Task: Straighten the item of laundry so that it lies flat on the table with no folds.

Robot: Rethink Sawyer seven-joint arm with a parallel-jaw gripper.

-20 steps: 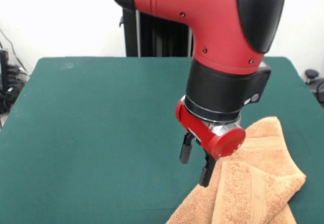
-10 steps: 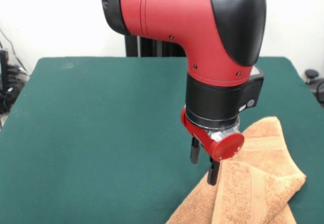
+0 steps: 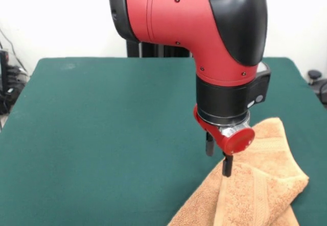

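Note:
The orange-tan towel lies folded over itself at the near right of the green table, with a flap doubled across its front and a woven band showing. Its lower part runs out of the picture. My gripper hangs from the red and black arm just above the towel's left edge. The fingers stand apart and hold nothing; the nearer one is over the towel's edge and the other is over bare cloth.
The black pedestal column stands behind the table's far edge. Cables and dark gear lie off the left edge, and a black object sits off the right edge. The table's left and middle show only green cloth.
The gripper has moved right, from beside the towel's left edge to just over it, and the wrist has turned a little. The towel has not moved.

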